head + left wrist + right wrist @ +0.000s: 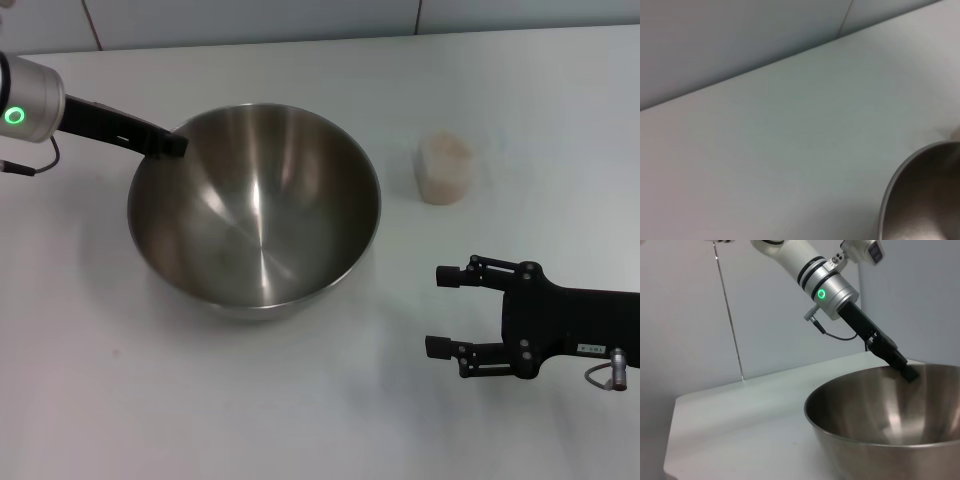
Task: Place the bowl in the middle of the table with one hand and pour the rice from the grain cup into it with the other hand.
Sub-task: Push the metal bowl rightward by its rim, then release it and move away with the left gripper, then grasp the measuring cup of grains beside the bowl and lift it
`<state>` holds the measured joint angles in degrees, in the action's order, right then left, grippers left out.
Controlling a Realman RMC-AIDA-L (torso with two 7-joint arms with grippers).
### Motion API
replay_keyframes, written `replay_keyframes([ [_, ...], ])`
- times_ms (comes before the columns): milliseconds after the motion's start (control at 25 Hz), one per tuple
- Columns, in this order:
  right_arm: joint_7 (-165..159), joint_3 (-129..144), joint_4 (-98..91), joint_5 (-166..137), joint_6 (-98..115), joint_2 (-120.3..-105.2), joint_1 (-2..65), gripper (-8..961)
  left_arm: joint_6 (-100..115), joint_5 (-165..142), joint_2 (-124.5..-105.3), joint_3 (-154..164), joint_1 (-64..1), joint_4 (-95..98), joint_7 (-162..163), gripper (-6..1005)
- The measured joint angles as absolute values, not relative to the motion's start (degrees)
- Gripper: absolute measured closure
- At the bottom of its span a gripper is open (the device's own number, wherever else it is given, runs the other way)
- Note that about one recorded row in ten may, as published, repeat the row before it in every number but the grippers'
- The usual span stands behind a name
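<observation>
The large steel bowl (255,215) stands on the white table (300,420), its inside bare. My left gripper (174,145) reaches in from the left and pinches the bowl's far-left rim, one black finger showing inside the wall. The right wrist view shows the same grip, with the left gripper (909,372) on the rim of the bowl (880,415). In the left wrist view only an edge of the bowl (920,200) shows. The clear grain cup (444,168), holding pale rice (445,150), stands to the bowl's right. My right gripper (437,311) hovers open nearer the front, well short of the cup.
A tiled wall (300,15) runs behind the table's back edge. A thin cable (30,165) hangs from the left wrist. Bare tabletop lies in front of the bowl and around the cup.
</observation>
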<state>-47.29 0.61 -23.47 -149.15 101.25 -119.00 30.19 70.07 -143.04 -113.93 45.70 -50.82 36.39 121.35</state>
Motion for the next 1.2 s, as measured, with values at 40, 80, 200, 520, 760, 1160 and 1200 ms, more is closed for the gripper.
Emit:
replay_keyframes([
  [40,-47.3,0.6,-23.5,-149.1,101.2,-119.0,30.2,110,69.8,-143.0,-114.05,46.2,-50.8,36.4,121.4,944],
  [80,-47.3,0.6,-23.5,-149.1,101.2,-119.0,30.2,110,69.6,-143.0,-114.2,46.5,-50.9,36.5,121.4,939],
  [200,-47.4,0.6,-23.5,-149.1,101.1,-119.0,30.2,110,69.2,-143.0,-114.68,46.7,-50.9,37.0,121.3,923],
  [520,-47.4,0.6,-23.6,-149.1,100.7,-119.0,30.2,111,71.2,-142.3,-114.84,46.6,-50.9,40.0,119.0,776],
  [760,-47.4,0.4,-23.7,-149.1,100.6,-119.0,30.2,110,73.1,-140.8,-116.21,46.4,-48.7,47.6,115.5,517],
  [1160,-47.2,0.2,-25.1,-145.5,100.7,-119.07,28.9,111,76.4,-106.2,-118.15,49.9,-28.5,62.9,88.7,215],
  [1200,-47.2,0.2,-25.1,-145.5,100.7,-119.07,28.9,111,76.4,-106.2,-118.15,49.9,-28.5,62.9,88.7,210],
])
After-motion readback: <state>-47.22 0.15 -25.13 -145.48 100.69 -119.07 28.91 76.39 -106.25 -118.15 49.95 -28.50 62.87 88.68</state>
